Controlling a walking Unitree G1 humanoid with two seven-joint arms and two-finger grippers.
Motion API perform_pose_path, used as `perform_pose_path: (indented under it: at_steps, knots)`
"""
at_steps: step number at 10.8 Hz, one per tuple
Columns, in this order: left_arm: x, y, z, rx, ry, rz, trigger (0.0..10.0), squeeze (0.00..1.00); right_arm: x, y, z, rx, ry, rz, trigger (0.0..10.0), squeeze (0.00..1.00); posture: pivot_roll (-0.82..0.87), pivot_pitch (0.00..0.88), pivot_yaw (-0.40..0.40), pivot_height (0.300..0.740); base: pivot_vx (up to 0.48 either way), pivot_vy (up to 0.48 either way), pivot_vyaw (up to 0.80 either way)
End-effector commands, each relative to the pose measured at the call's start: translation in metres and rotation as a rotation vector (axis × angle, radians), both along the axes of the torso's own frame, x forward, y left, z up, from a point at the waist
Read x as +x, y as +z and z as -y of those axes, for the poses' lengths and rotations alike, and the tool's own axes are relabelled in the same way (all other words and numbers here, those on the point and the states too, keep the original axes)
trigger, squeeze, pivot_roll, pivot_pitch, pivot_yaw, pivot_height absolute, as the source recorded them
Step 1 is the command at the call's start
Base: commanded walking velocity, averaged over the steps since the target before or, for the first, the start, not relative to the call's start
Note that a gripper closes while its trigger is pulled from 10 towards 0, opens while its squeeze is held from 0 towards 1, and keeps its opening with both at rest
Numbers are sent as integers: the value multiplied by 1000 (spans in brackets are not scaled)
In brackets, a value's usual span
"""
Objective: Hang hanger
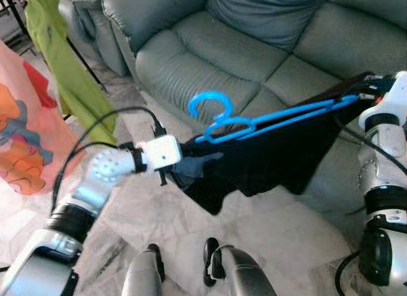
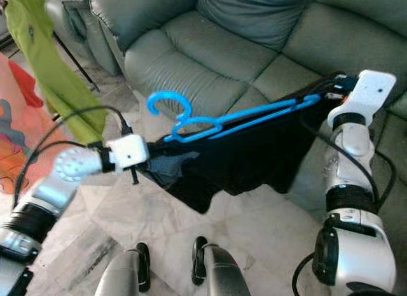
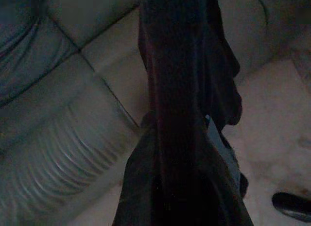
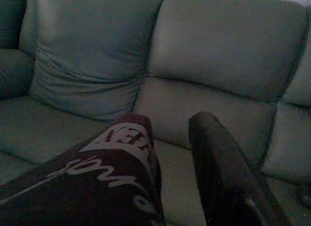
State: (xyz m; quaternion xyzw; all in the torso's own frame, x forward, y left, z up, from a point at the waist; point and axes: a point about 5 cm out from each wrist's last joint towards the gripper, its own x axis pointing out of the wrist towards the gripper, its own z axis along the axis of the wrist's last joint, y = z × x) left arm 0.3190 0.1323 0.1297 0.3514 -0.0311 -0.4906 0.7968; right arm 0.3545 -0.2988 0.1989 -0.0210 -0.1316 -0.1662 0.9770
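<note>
A blue plastic hanger (image 1: 219,122) sits inside a black garment (image 1: 267,153), with its hook sticking up free near the left end. The garment is stretched in the air between my two arms, in front of the sofa. My left gripper (image 1: 186,161) is buried in the bunched cloth at the garment's left end, shut on it; the fingers are hidden. My right gripper (image 1: 364,86) is at the garment's far right corner, beside the hanger's tip. In the right wrist view this gripper (image 4: 172,126) stands open: printed black cloth (image 4: 97,187) covers one finger and the other finger (image 4: 218,160) is bare.
A grey leather sofa (image 1: 210,48) stands right behind the garment. At the left, a green shirt (image 1: 70,73) hangs on a dark rack beside an orange and pink cloth (image 1: 19,130). Pale marble floor (image 1: 280,239) and my own legs (image 1: 235,270) lie below.
</note>
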Motion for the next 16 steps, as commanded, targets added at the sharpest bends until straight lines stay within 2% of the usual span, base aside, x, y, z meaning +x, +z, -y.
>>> perform_pose_path:
  at_steps: [1, 2, 3, 5, 6, 7, 8, 9, 10, 11, 13, 14, 16]
  knots:
    - [-5, -26, -26, 83, 96, -98, 0, 0, -11, 18, 26, 32, -110, 98, 0, 0, -64, 221, -48, 740, 0, 0, 0]
    - [-2, -24, -25, 10, 132, -94, 0, 0, -10, 20, 23, 29, -85, 106, 0, 0, -64, 221, -48, 740, 0, 0, 0]
    - [12, -10, -28, -171, 271, -57, 0, 0, -7, 19, 16, 44, -19, 119, 0, 0, -64, 221, -49, 740, 0, 0, 0]
    - [24, 4, -37, -341, 400, -40, 0, 0, -8, 23, 10, 48, 41, 170, 0, 0, -62, 218, -50, 740, 0, 0, 0]
    - [27, 10, -41, -400, 428, -42, 0, 0, -9, 26, 8, 34, 52, 186, 0, 0, -63, 218, -49, 740, 0, 0, 0]
    - [24, 10, -36, -404, 376, -50, 0, 0, -8, 28, 9, 26, 55, 187, 0, 0, -63, 218, -49, 740, 0, 0, 0]
    - [16, 11, -27, -386, 269, -44, 0, 0, -7, 30, 9, 21, 55, 188, 0, 0, -65, 216, -52, 740, 0, 0, 0]
    - [3, 10, -18, -370, 135, -75, 0, 0, -6, 31, 10, 23, 60, 190, 0, 0, -64, 215, -53, 740, 0, 0, 0]
    - [-14, 1, -12, -294, -7, -124, 0, 0, -5, 33, 10, 24, 63, 193, 0, 0, -59, 214, -55, 740, 0, 0, 0]
    - [-20, -11, -12, -222, -46, -139, 0, 0, -4, 34, 8, 25, 67, 199, 0, 0, -59, 214, -55, 740, 0, 0, 0]
    - [-19, -24, -13, -159, -16, -187, 0, 0, -3, 34, 5, 29, 79, 205, 0, 0, -57, 211, -50, 740, 0, 0, 0]
    - [-22, -36, -11, -108, -8, -249, 0, 0, -4, 35, 4, 30, 96, 215, 0, 0, -66, 211, -51, 740, 0, 0, 0]
    - [-25, -39, -9, -115, -24, -247, 0, 0, -4, 38, 5, 29, 115, 231, 0, 0, -72, 213, -53, 740, 0, 0, 0]
